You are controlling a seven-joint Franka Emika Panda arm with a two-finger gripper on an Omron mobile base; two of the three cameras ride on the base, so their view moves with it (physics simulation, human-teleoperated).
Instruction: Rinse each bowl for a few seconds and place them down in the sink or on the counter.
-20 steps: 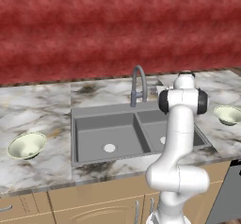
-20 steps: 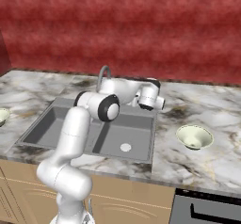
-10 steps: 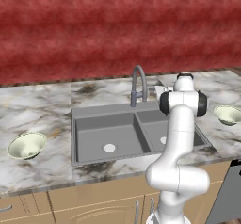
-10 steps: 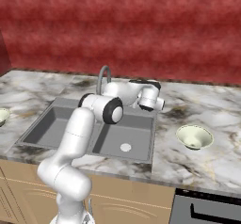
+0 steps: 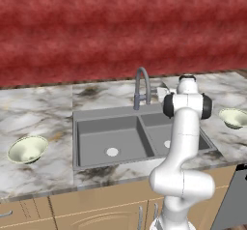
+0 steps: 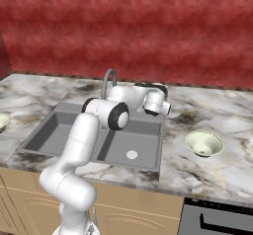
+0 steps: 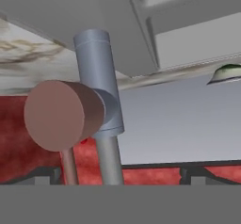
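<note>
There were two bowls on the counter (image 5: 43, 113), and they looked the same, round and pale green with a lighter rim. One bowl (image 5: 27, 149) sat near the counter's left end, close to the front edge, well apart from the sink (image 5: 91, 122). The other bowl (image 6: 204, 143) sat on the counter to the right of the sink, nearer the front edge than the back wall. Both bowls stood upright and nothing touched them. The sink was grey and had two basins side by side, and each basin had one round white drain. The left drain (image 5: 112, 151) showed in the left base view, and the right drain (image 6: 131, 154) showed in the right base view. One curved grey faucet (image 5: 141, 86) stood at the back edge of the sink, in the middle between the two basins. There was one white robot arm (image 5: 182, 142), and it reached up from the front of the counter and bent over the right basin. Its gripper (image 6: 160, 108) was up by the back of the sink, just beside the faucet, with its jaws spread wide and nothing between them. In the hand view the faucet's grey post and a round brownish knob (image 7: 61, 115) looked very big and close. The red wall (image 5: 120, 31) ran behind the counter.
</note>
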